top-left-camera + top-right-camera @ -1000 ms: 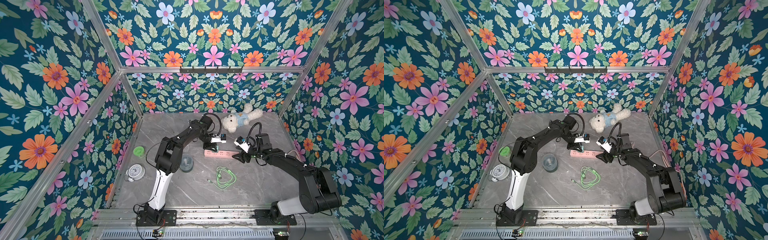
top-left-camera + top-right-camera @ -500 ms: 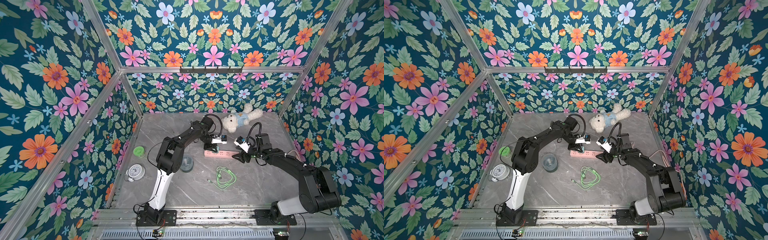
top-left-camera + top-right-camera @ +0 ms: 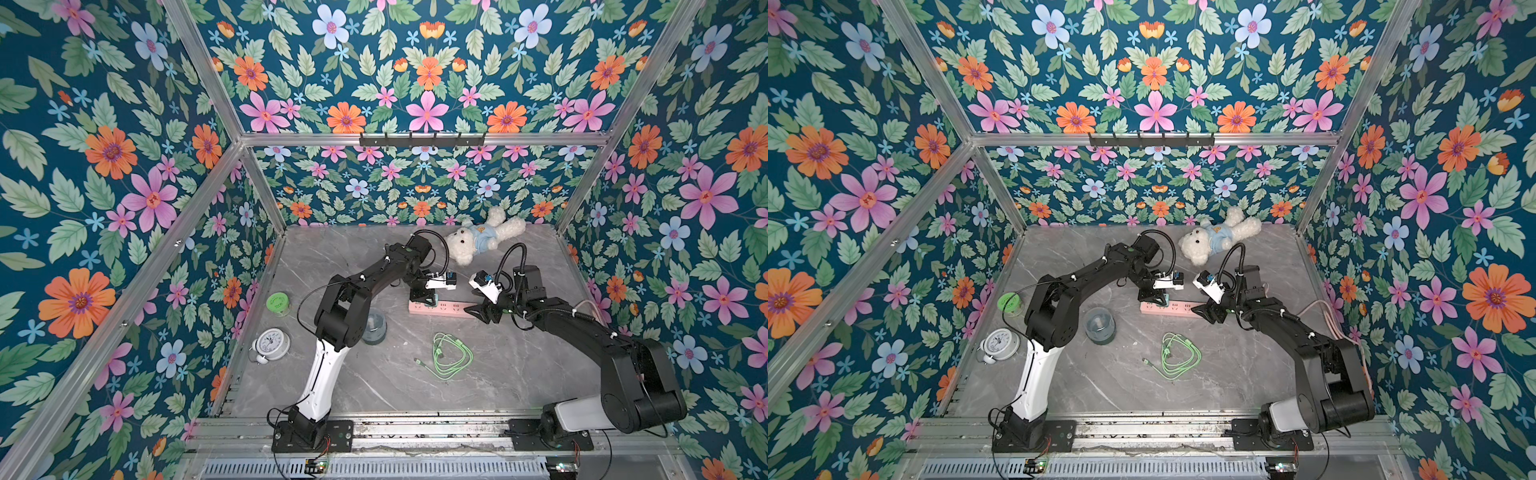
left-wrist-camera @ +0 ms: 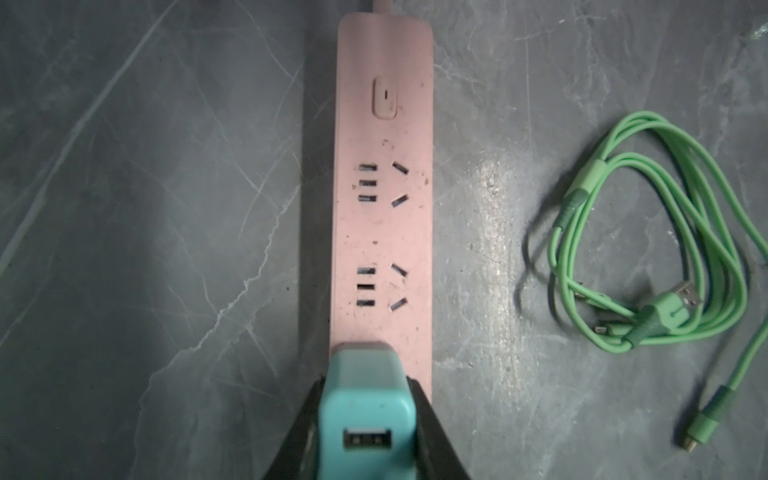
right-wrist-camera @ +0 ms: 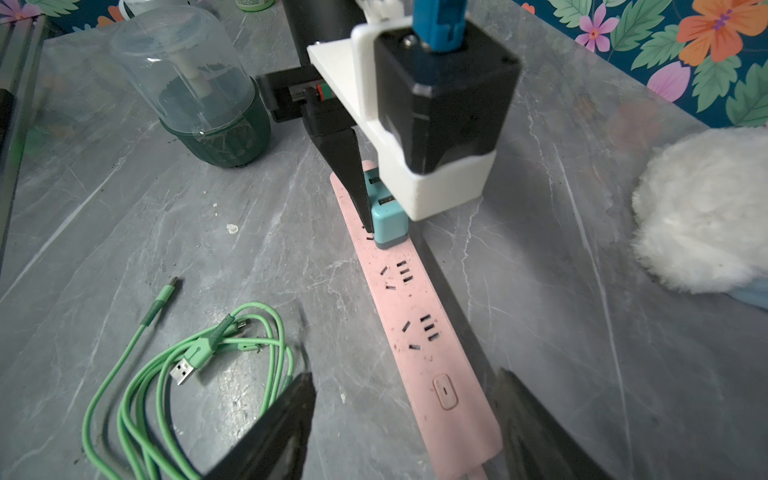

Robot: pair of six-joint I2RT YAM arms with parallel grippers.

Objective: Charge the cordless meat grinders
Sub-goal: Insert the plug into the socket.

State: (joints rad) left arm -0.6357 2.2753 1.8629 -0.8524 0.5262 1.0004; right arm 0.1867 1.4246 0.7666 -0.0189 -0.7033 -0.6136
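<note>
On the grey table (image 3: 519,374): both arms reach to one pink power strip; the appliance to be charged stands apart from them.
Left arm: the left gripper (image 4: 368,399) points down, its jaws narrow and clamped on two sides of the adapter.
Right arm: the right gripper (image 5: 403,378) is empty, its jaws wide and astride the strip's cord end; whether they touch it cannot be told.
Power strip (image 4: 382,232): its long axis runs from one gripper to the other, with two sockets bare between them.
Meat grinder (image 3: 1099,326): upright, a clear dome over a green base, beside the left arm's elbow. It is well apart from both grippers, and the left arm is nearer.
Cable (image 3: 451,357): green, loosely coiled, near the strip on the side of the arm bases, joined to nothing; its flat plug (image 5: 183,372) rests on the coil.
Adapter (image 5: 388,220): teal, on the strip's second socket from the left, apparently seated, with a port facing up.
Coming move, as judged: plug into port, a short carry for the free right jaws.
</note>
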